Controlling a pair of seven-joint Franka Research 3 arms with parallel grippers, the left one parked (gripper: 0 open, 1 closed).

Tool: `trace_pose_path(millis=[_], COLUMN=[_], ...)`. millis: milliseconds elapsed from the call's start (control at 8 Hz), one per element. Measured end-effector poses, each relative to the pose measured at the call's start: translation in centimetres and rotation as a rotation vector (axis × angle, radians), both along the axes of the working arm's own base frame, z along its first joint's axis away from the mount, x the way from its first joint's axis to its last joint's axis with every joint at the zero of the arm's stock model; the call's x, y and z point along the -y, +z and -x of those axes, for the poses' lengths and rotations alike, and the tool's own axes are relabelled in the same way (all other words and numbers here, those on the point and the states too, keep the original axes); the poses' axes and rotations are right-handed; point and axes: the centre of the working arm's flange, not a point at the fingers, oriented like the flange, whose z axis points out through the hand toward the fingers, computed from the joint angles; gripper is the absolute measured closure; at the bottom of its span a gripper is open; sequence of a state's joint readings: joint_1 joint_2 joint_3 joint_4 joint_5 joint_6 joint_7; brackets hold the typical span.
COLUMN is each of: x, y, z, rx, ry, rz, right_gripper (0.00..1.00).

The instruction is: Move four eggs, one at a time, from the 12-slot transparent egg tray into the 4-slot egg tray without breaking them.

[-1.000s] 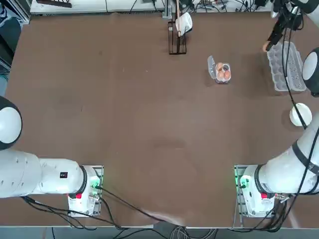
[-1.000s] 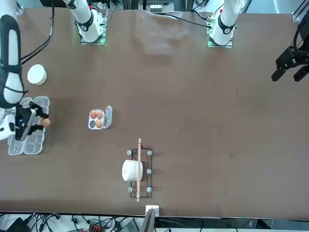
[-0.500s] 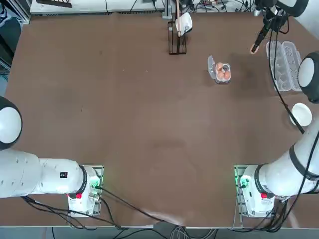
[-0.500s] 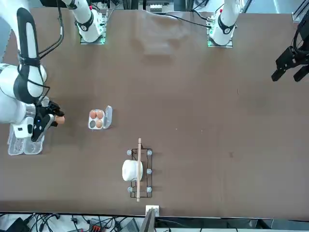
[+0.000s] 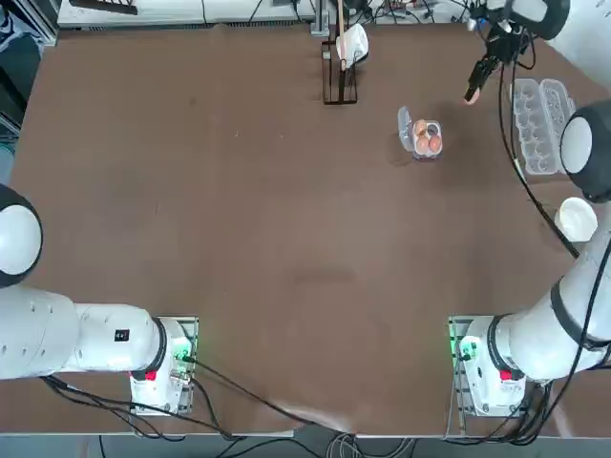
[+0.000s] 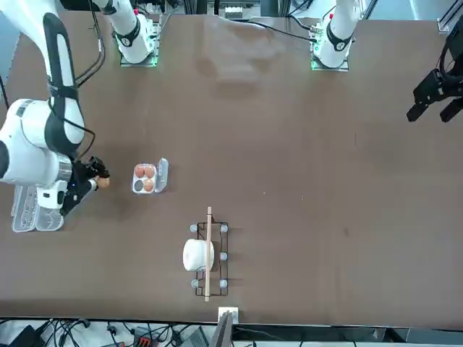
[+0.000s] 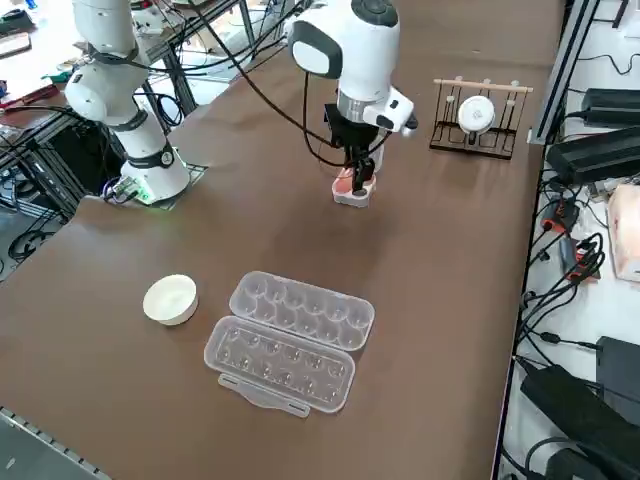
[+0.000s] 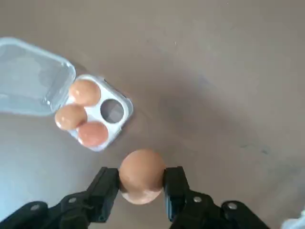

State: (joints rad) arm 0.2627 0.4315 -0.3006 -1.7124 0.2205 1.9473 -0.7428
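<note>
Above the brown surface (image 5: 286,239), at about 1 o'clock from the 4-slot egg tray (image 5: 428,138) in the top view: right pincer (image 8: 141,183), closed on one egg (image 8: 141,175), fingers (image 8: 177,188) pressing its two sides across the widest part.

Handling, by judgement: the egg is light, rigid, thin-shelled and smooth, likely to crack under a hard squeeze or a drop. The hold across the widest part looks best; lower it gently into the cup.

Count, eggs: four in all. Three sit in the 4-slot egg tray; one hangs in the pincer.

Count, cups: one cup of the 4-slot egg tray stands empty (image 8: 113,110), at 3 o'clock from the topmost egg in the wrist view. The tray's flap lid (image 8: 33,78) lies open beside it.

12-slot transparent egg tray (image 7: 290,338): one, lid open, no eggs seen in it, well apart at 3 o'clock from the small tray in the top view.

Other items: one white bowl (image 5: 576,219); one wire rack (image 5: 339,67) with a white cup.
</note>
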Motion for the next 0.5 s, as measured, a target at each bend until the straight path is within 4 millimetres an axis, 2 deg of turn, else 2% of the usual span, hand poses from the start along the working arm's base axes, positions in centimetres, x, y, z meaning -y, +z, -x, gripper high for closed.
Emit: trace_pose_path(millis=[250,500], x=[-3.1,-4.8], y=[-1.7,-3.1], z=[0.3,0.5], rx=[0.009,0.001], ry=[-0.079,-0.134], rz=[0.03,0.05], right_gripper=[0.44,0.44])
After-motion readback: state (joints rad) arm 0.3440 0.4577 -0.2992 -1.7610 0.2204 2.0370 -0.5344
